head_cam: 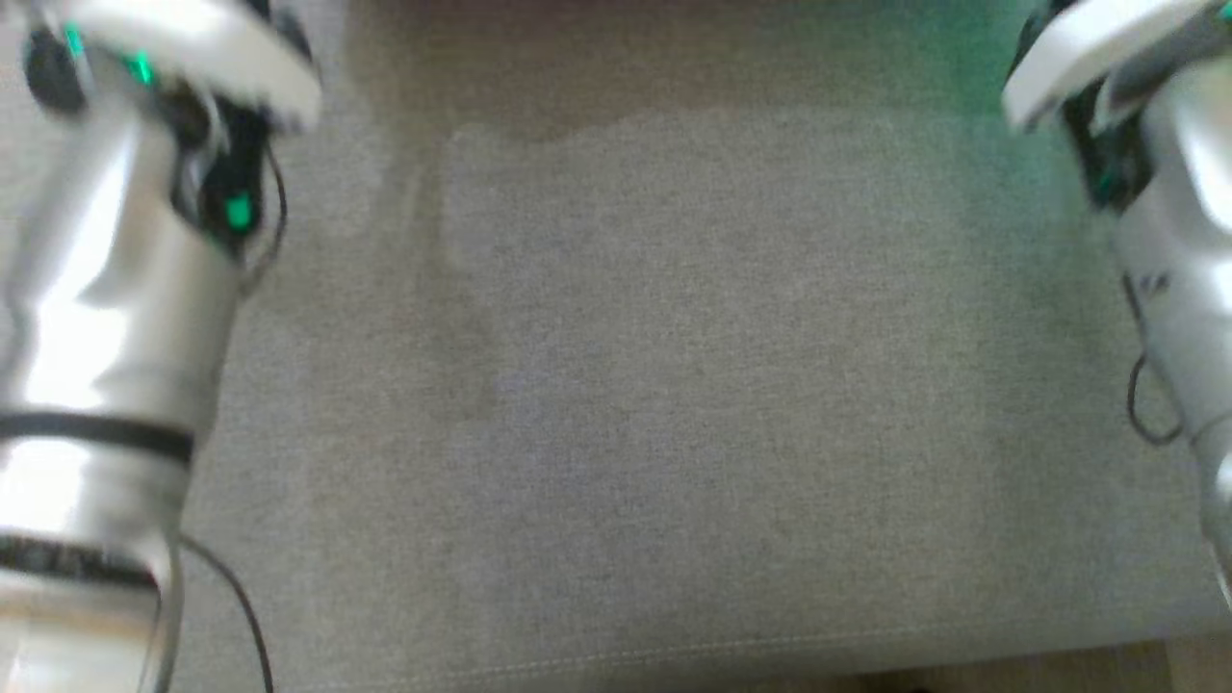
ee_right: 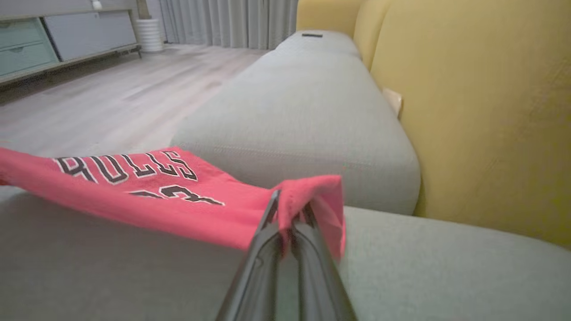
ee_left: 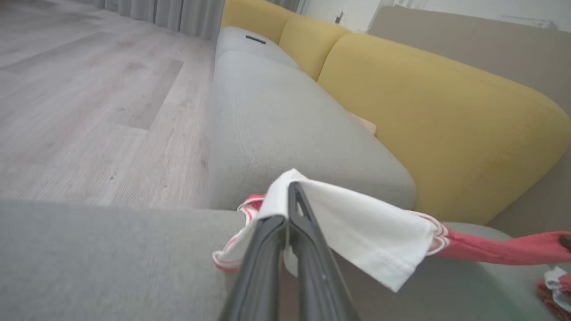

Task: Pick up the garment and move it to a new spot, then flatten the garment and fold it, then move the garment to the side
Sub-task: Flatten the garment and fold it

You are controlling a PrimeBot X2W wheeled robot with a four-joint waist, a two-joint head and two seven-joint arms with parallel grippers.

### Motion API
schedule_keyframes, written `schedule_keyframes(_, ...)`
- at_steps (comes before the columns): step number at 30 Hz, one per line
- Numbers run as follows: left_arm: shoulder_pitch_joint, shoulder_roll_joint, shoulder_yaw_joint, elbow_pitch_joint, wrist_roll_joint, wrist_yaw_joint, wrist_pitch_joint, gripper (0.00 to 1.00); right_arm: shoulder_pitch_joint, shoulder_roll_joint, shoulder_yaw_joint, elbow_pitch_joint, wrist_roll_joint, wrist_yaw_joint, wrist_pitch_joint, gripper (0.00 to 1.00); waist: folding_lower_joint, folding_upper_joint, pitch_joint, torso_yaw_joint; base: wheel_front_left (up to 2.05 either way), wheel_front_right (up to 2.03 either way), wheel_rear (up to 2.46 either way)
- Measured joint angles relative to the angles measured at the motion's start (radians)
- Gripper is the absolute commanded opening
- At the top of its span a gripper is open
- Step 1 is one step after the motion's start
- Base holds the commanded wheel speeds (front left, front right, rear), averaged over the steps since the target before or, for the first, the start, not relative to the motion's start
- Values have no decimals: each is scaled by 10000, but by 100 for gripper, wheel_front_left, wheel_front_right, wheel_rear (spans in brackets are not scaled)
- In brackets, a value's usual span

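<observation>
Beside the yellow backrest [ee_left: 437, 116], left end effector [ee_left: 291, 196] and right end effector [ee_right: 290, 206] clamp the garment [ee_right: 156, 196].

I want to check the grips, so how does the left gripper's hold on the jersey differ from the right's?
The left gripper pinches white cloth of the jersey edged with red-and-white trim; the right gripper pinches plain red cloth. The left's cloth drapes over its fingers; the right's bunches at the tips. Both are shut on the same jersey.
</observation>
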Motion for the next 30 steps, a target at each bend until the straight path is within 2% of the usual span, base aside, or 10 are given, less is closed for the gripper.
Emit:
schedule_keyframes(6,1669,623,-894,-525,-518,-12,-107,0,701,-742,1363,-378,1429,0,585,0,0,0,-694,55,0,0,0)
schedule_keyframes(16,3684,1661,-2067,-1540,-420,-15,-180,0,1987,-2378,3693,-2201,3275,0,1835,0,-1,1,-1951,32,0,0,0)
schedule_keyframes(23,4966,2328,-2456,-2502,-408,-25,-180,0,2998,-3340,4798,-3248,4255,0,2523,0,-1,1,-2740,-16,0,0,0)
schedule_keyframes(30,6110,2917,-2847,-3574,-422,-25,-33,0,3988,-4161,5471,-4159,5056,0,3131,0,-1,1,-3424,-3,0,0,0)
